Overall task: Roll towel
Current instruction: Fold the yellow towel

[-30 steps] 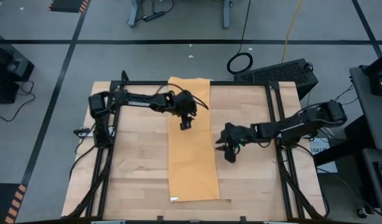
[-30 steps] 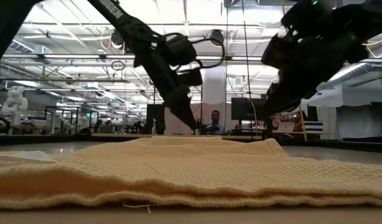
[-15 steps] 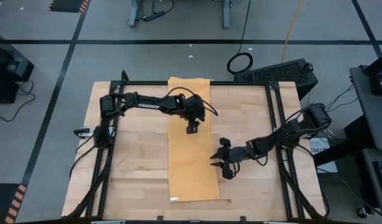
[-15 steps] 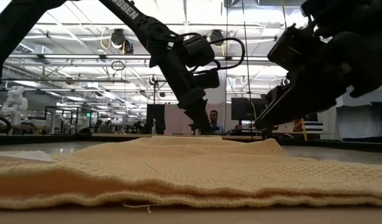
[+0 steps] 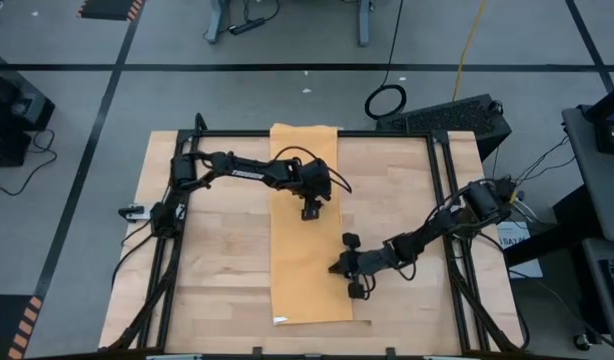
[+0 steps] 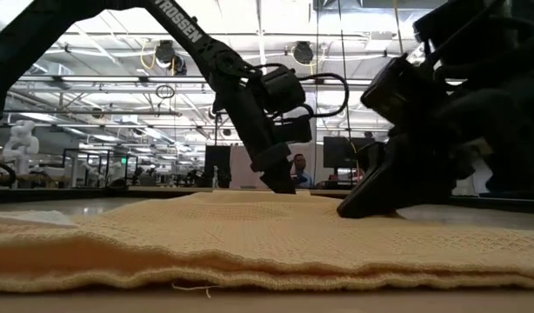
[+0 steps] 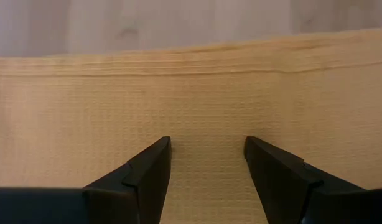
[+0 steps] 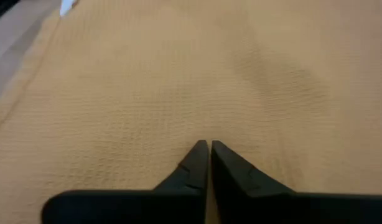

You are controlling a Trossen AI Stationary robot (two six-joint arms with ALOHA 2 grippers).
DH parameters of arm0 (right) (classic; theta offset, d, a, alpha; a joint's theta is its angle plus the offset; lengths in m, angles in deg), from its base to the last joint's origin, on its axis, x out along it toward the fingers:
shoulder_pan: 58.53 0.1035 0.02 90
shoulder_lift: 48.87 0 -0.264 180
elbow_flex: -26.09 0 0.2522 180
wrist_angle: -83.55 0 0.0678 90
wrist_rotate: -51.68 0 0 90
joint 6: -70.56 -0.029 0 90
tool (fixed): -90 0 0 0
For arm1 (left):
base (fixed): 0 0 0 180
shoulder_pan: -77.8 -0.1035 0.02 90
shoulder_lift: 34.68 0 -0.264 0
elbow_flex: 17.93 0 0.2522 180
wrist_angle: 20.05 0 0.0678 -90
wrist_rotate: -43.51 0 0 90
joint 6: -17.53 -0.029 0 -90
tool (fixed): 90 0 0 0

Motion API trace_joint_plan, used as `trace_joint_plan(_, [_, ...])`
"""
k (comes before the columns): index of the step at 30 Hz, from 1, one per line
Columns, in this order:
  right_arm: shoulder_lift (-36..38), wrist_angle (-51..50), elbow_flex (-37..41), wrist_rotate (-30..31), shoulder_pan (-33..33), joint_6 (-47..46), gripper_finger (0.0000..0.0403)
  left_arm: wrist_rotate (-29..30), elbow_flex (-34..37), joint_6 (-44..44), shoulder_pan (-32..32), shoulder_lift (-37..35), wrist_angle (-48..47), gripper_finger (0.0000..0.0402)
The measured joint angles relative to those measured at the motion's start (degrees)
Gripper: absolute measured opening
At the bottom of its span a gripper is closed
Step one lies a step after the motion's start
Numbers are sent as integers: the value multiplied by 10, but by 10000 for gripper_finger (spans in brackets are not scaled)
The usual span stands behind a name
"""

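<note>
Mustard waffle-weave towel [image 5: 308,240] flat, unrolled, white tag [image 5: 280,320] at near edge; left jaws spread, right jaws pressed together

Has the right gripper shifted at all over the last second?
Yes. In the high view the right gripper has moved from beside the towel's right edge toward the table's near edge and over the towel. Its fingers have closed.

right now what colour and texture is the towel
Mustard yellow, with a fine waffle-like weave; the towel shows it best in the left wrist view.
</note>
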Motion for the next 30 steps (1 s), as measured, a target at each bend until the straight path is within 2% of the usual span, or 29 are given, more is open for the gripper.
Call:
trace_joint_plan(12, [-41, -7, -15, 9, 12, -46, 3, 54, 0, 29, 7, -1, 22, 214])
trace_joint_plan(17, [-42, -13, -15, 11, 21, -52, 1, 54, 1, 26, 12, -42, 0, 214])
trace_joint_plan(22, [-42, -13, -14, 7, 27, -51, 1, 52, 0, -52, 17, -76, 5, 214])
trace_joint_plan(25, [-39, -13, -13, 3, 27, -52, 1, 24, 0, -105, 11, -76, 7, 214])
trace_joint_plan(30, [-28, -26, -13, -1, 28, -37, 0, 10, 1, -120, 8, -47, -4, 214])
